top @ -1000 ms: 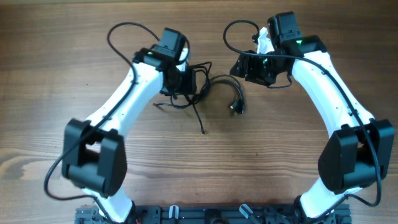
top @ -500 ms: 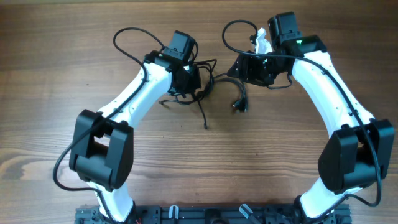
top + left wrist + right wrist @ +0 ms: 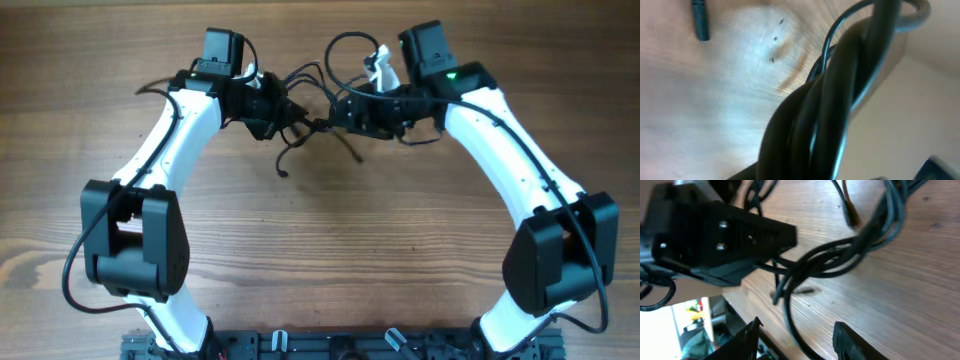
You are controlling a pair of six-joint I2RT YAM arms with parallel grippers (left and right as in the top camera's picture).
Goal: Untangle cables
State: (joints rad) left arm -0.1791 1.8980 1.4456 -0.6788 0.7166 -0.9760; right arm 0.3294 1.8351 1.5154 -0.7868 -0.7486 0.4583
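Note:
The cables (image 3: 312, 126) are a tangle of thin black cords hanging between my two grippers near the table's far edge. One loose end (image 3: 283, 170) dangles to the wood. My left gripper (image 3: 284, 112) is shut on the cables. In the left wrist view the twisted bundle (image 3: 825, 110) fills the middle, and a small plug (image 3: 700, 22) hangs above the wood. My right gripper (image 3: 800, 342) stands open just right of the tangle, with one strand (image 3: 790, 322) running down between its fingers (image 3: 751, 341). The knotted part (image 3: 835, 257) lies beyond them.
Thicker black arm wires loop above both wrists, one (image 3: 350, 45) over the right arm. The black body of the left gripper (image 3: 725, 235) sits close in front of the right wrist camera. Bare wooden table (image 3: 330, 240) spreads towards the near edge.
My left gripper has shut on the cables and carried them up and towards the far edge. My right gripper has moved left up to the tangle, its jaws narrower than before.

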